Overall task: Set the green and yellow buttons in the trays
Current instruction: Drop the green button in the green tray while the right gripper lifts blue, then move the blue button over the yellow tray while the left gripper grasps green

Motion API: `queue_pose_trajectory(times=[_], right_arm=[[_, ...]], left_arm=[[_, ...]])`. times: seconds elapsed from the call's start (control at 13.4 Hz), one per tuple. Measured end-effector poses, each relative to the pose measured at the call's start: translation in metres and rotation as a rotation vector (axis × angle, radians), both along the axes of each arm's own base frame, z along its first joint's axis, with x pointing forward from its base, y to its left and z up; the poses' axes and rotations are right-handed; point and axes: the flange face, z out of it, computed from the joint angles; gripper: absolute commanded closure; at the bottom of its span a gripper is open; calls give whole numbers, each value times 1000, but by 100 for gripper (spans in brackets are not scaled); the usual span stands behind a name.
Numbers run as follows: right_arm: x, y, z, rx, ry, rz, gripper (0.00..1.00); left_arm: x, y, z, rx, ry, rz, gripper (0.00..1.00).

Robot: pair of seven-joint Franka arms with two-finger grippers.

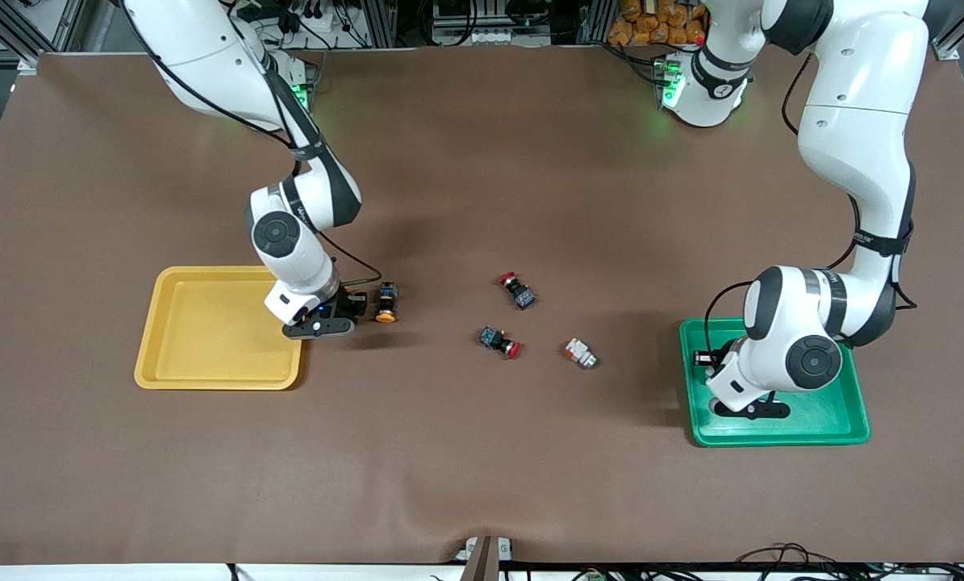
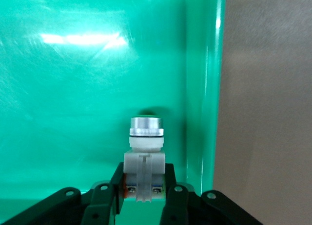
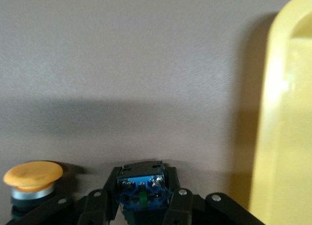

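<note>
Brown mat covers the worktop [image 1: 465,468]; aluminium framing and cables along the robots' edge. No legible writing.

Yellow tray [image 1: 199,363], right arm's end. Right end effector [image 3: 141,205] beside it, low over the mat, pinching a black-blue button [image 3: 141,186]. Yellow-capped button [image 1: 386,303] just beside. Two red-capped switches [image 1: 517,290] and a white button [image 1: 580,353] mid-worktop.

Left end effector [image 2: 145,198] pinches a white, silver-capped button [image 2: 145,142] over the green tray [image 1: 820,428].

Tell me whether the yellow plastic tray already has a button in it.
No: the yellow plastic tray lies bare in the front view.

Glossy green plastic tray [image 2: 97,64], silvery metal-capped white button [image 2: 145,137], matt brown table cover [image 1: 482,452]
</note>
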Motion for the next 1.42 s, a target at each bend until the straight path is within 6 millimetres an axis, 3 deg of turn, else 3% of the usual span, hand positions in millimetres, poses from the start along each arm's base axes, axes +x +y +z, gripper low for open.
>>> queue_pose_trajectory(times=[0.3,0.45,0.6,0.82,1.04,1.42], right_arm=[[7,-17,68,7,31,-4,100],[8,-21,82,11,32,-6,100],[11,-30,80,7,34,17,100],[26,-86,77,8,50,70,100],[32,-138,79,27,105,97,100],[33,-195,99,42,149,142,100]], left_arm=[[-1,0,-4,1,6,-2,1],[3,-1,2,-5,-7,-19,0],[9,-6,22,-11,-41,-26,0],[12,-28,55,-21,-93,8,0],[5,-74,65,-29,-109,64,0],[-15,-152,67,-37,-124,145,0]])
